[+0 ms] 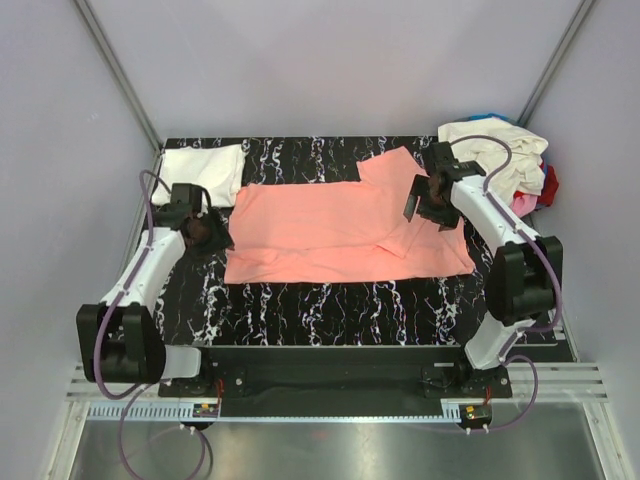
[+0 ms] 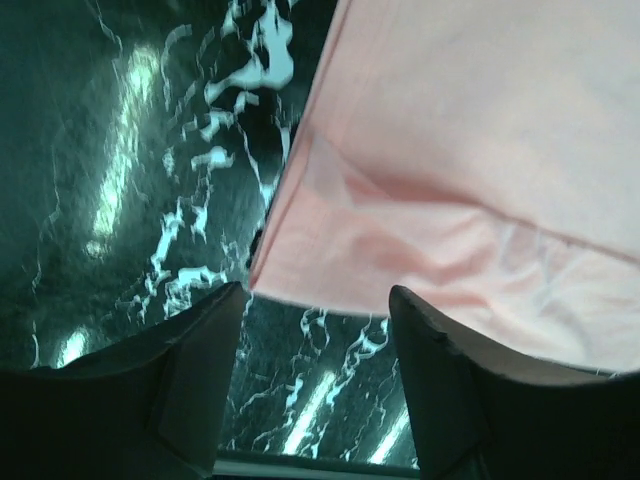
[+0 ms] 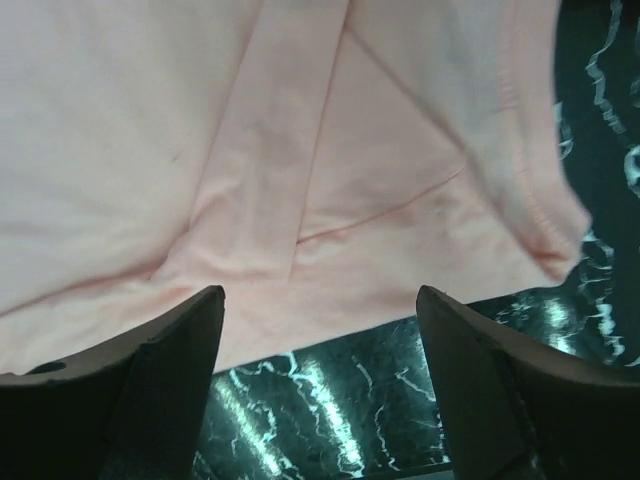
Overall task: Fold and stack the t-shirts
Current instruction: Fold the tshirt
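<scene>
A salmon-pink t-shirt (image 1: 335, 225) lies flat across the middle of the black marbled table (image 1: 330, 305), with a sleeve folded in at its right end. My left gripper (image 1: 213, 235) is at the shirt's left edge, open, with nothing between its fingers. In the left wrist view the shirt's corner (image 2: 470, 180) lies just past the open left gripper (image 2: 315, 325). My right gripper (image 1: 422, 205) hovers over the shirt's right end, also open and empty. The right wrist view shows the folded sleeve and hem (image 3: 300, 170) just beyond the right gripper (image 3: 320, 320), with bare table between the fingers.
A folded white t-shirt (image 1: 202, 165) lies at the back left corner. At the back right corner a loose pile (image 1: 497, 150) of cream, red and pink shirts hangs partly over the table edge. Grey walls stand close on three sides.
</scene>
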You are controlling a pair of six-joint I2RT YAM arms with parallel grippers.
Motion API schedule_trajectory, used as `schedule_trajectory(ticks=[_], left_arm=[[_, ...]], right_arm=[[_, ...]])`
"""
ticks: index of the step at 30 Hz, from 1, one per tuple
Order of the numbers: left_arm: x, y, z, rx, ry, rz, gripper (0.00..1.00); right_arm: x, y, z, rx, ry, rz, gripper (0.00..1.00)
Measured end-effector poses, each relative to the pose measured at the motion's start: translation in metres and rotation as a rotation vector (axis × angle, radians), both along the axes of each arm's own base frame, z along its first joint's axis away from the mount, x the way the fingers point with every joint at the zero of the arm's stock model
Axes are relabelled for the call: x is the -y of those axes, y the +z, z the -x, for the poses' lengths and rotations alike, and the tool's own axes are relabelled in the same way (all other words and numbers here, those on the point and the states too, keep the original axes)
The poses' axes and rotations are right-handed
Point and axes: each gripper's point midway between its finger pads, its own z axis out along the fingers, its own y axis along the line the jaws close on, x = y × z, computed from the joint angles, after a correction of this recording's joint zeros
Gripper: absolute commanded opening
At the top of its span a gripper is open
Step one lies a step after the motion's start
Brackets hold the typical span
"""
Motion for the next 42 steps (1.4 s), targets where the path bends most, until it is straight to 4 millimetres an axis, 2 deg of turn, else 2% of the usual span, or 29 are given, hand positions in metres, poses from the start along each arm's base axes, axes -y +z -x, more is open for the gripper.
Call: schedule_trajectory(ticks=[1,3,4,6,8,14,17,22,35,41,42], left_arm=[[0.004,-0.001,0.010,0.009,-0.015,0.008,0.59],[0.016,-0.008,0.025,0.009,-0.059,0.026,0.58],[0.021,-0.013,0.032,0.001,-0.082,0.026,0.58],[0.027,-0.018,0.043,-0.006,-0.121,0.025,0.58],[0.029,-0.018,0.054,0.003,-0.142,0.025,0.59],[0.034,0.022,0.062,0.174,-0.192,0.026,0.59],[0.034,0.030,0.061,0.212,-0.204,0.027,0.58],[0.038,0.026,0.061,0.202,-0.225,0.039,0.57],[0.043,0.022,0.062,0.190,-0.244,0.066,0.57],[0.044,0.018,0.062,0.180,-0.246,0.070,0.57],[0.044,0.017,0.062,0.180,-0.247,0.071,0.56]], right_arm=[[-0.005,0.000,0.009,0.007,0.007,-0.043,0.76],[-0.018,-0.004,0.021,0.007,0.022,-0.122,0.69],[-0.025,-0.010,0.024,-0.004,0.032,-0.164,0.63],[-0.036,-0.023,0.027,-0.024,0.043,-0.226,0.59],[-0.044,-0.036,0.031,-0.058,0.046,-0.266,0.49],[-0.054,-0.066,0.030,-0.115,0.034,-0.314,0.47],[-0.055,-0.074,0.028,-0.122,0.029,-0.313,0.45],[-0.053,-0.087,0.028,-0.153,0.021,-0.304,0.42],[-0.043,-0.104,0.021,-0.176,-0.001,-0.298,0.41],[-0.042,-0.103,0.018,-0.172,0.003,-0.298,0.34],[-0.042,-0.103,0.017,-0.170,0.003,-0.298,0.28]])
